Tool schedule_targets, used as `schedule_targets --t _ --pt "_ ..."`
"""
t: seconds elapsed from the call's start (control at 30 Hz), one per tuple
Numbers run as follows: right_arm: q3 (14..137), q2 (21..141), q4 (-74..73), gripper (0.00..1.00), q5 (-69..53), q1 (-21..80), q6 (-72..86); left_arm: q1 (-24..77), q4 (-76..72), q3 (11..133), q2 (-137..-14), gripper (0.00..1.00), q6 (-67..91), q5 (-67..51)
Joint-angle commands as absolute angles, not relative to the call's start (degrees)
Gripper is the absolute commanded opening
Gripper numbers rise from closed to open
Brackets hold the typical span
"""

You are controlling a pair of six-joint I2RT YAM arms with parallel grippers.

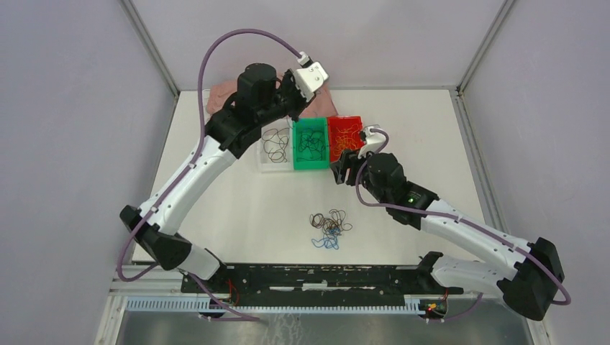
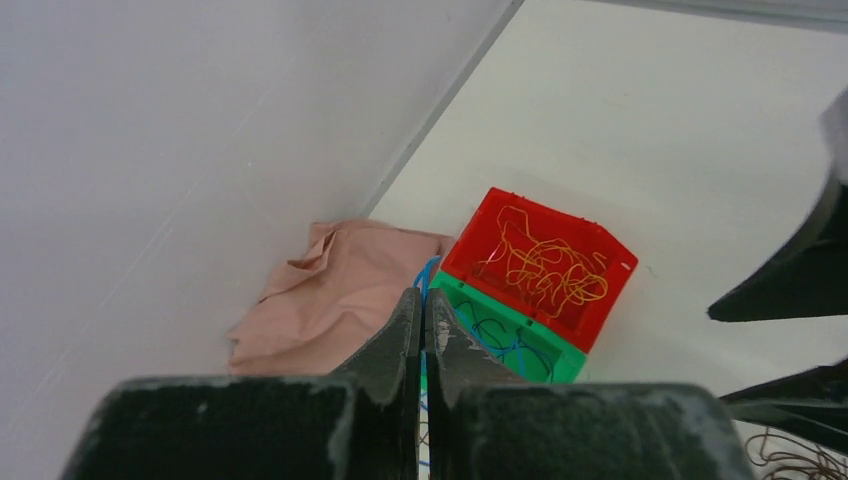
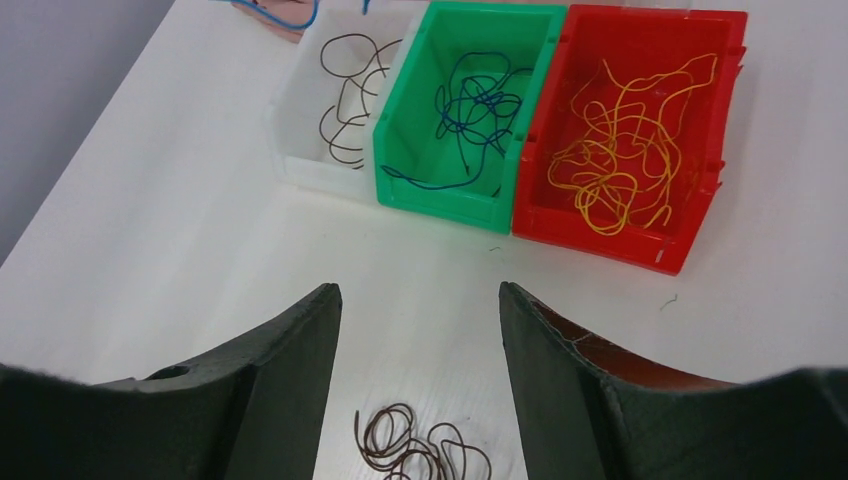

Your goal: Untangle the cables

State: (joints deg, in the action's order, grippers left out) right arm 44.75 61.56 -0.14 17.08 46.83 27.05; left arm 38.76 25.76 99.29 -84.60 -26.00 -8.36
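Note:
A tangled bunch of brown, blue and dark cables [image 1: 329, 228] lies on the white table in front of the bins. My left gripper [image 1: 293, 111] hangs above the back of the green bin [image 1: 309, 164]. In the left wrist view it [image 2: 422, 295] is shut on a thin blue cable [image 2: 430, 270] that runs between its jaws. My right gripper [image 1: 338, 172] is open and empty well above the table, between the bins and the bunch. In the right wrist view it [image 3: 418, 290] has brown strands [image 3: 410, 445] below it. The hanging blue cable shows at the top of that view [image 3: 296, 17].
Three bins stand side by side: a white one [image 3: 300, 160] with brown cables, a green one [image 3: 400, 130] with blue cables, a red one [image 3: 700, 220] with yellow-orange cables. A pink cloth [image 1: 223, 97] lies behind them by the back wall.

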Motion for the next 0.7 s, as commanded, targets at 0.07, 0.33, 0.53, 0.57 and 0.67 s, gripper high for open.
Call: schedule_targets --t 0.07,0.33,0.53,0.57,0.67 --pt "48.3 62.5 -4.3 0.65 23.7 46.8 25.2 33.8 22.3 101.5 -91.7 0.03 -24.5 -6.3" --pt "45.9 61.4 -5.5 0.64 27.8 45.9 25.8 31.1 21.4 105.3 -101.7 0.03 -23.8 -8.9" --pt "44.5 59.0 -7.0 0.63 28.6 44.0 26.1 29.6 21.0 106.8 -107.7 0.03 -22.9 -11.6" --pt "44.4 58.7 -7.1 0.63 28.6 43.6 26.2 29.6 20.9 106.9 -108.5 0.03 -23.0 -11.6" --pt "44.0 57.9 -7.6 0.63 28.2 42.5 26.2 29.5 20.9 107.3 -110.9 0.03 -23.3 -11.8"
